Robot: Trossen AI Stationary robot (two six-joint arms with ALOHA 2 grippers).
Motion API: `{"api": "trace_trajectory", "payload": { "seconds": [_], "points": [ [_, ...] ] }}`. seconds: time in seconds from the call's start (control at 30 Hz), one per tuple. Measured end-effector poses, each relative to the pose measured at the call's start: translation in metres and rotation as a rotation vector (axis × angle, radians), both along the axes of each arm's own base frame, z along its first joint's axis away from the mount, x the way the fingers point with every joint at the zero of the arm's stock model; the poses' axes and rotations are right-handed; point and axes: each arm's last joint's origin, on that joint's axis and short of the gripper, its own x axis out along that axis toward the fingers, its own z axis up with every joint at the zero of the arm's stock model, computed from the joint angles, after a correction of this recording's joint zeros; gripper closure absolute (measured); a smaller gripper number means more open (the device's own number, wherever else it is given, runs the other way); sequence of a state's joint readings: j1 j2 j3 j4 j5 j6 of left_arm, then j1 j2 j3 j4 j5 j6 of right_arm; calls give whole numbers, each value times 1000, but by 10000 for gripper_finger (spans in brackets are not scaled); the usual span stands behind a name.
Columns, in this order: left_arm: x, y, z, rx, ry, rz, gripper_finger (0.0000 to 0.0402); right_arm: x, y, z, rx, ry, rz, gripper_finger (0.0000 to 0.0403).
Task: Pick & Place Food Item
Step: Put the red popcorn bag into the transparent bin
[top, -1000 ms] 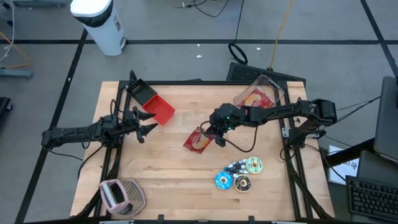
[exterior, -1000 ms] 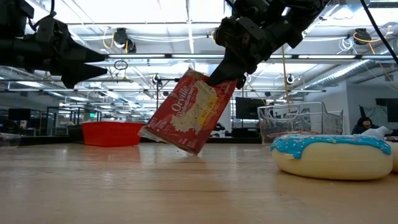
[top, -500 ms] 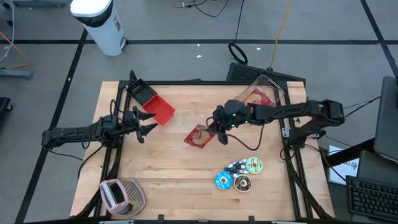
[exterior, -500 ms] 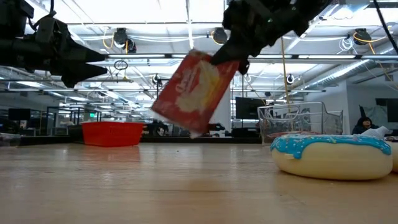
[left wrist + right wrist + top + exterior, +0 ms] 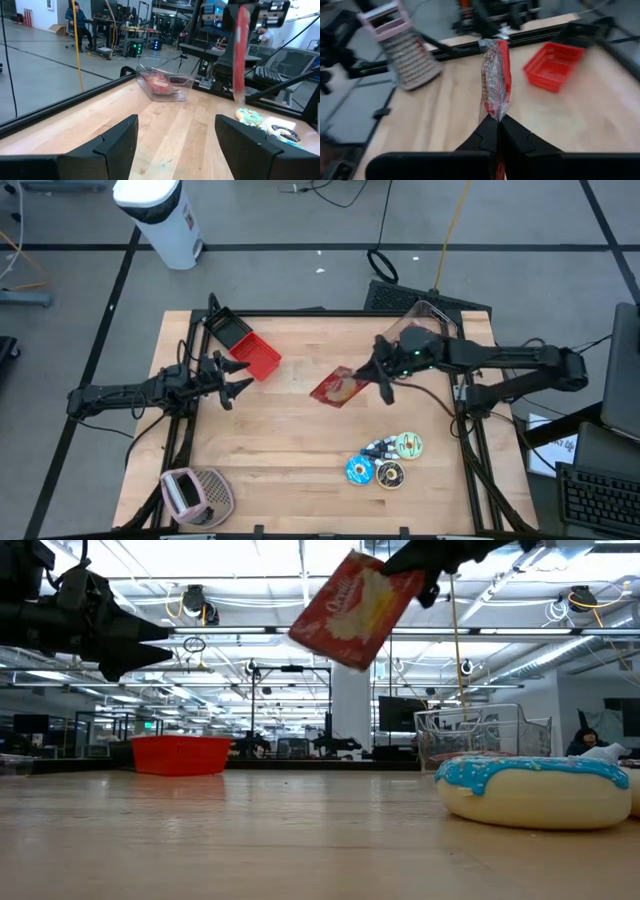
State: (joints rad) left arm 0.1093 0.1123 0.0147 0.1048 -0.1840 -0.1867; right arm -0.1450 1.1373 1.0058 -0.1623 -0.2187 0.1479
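Observation:
A red popcorn packet (image 5: 338,387) hangs in the air over the middle of the table, with my right gripper (image 5: 380,380) shut on it. The low view shows the packet (image 5: 355,610) high above the wood. In the right wrist view it (image 5: 495,80) stands edge-on beyond the fingers. My left gripper (image 5: 235,377) waits open at the table's left, next to a red basket (image 5: 258,358); its two fingers frame the left wrist view (image 5: 175,145) with nothing between them. My right gripper pinches the packet's near end (image 5: 496,114) between its two fingers (image 5: 487,131). The fingers reach in from the table's right, slanting slightly down. The packet sticks out beyond the fingertips toward the table's left, tilted and on edge, lifted clear of the table.
A clear container (image 5: 418,335) with red food inside stands at the far right. Several doughnuts (image 5: 385,460) lie near the front right; one (image 5: 535,790) looms in the low view. A pink basket (image 5: 195,492) sits at the front left corner.
My right gripper has risen and drawn back toward the table's right edge, staying shut. The packet has gone with it, from just above the wood to high above it, tilting more toward level.

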Motion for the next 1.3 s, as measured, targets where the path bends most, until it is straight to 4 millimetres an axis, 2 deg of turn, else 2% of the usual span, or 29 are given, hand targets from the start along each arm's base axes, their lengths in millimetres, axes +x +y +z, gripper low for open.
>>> {"api": "trace_trajectory", "payload": {
  "seconds": [0.37, 0.7, 1.0, 1.3],
  "points": [
    [0, 0, 0, 0, -3, 0, 135, -56, -4, 18, -67, 65, -261, 403],
    [0, 0, 0, 0, -4, 0, 135, -95, -35, 27, -48, 65, -490, 403],
    [0, 0, 0, 0, -3, 0, 135, -120, -61, 17, -35, 191, -686, 403],
    [0, 0, 0, 0, -3, 0, 135, -133, -71, 11, -14, 276, -777, 403]
  ]
}}
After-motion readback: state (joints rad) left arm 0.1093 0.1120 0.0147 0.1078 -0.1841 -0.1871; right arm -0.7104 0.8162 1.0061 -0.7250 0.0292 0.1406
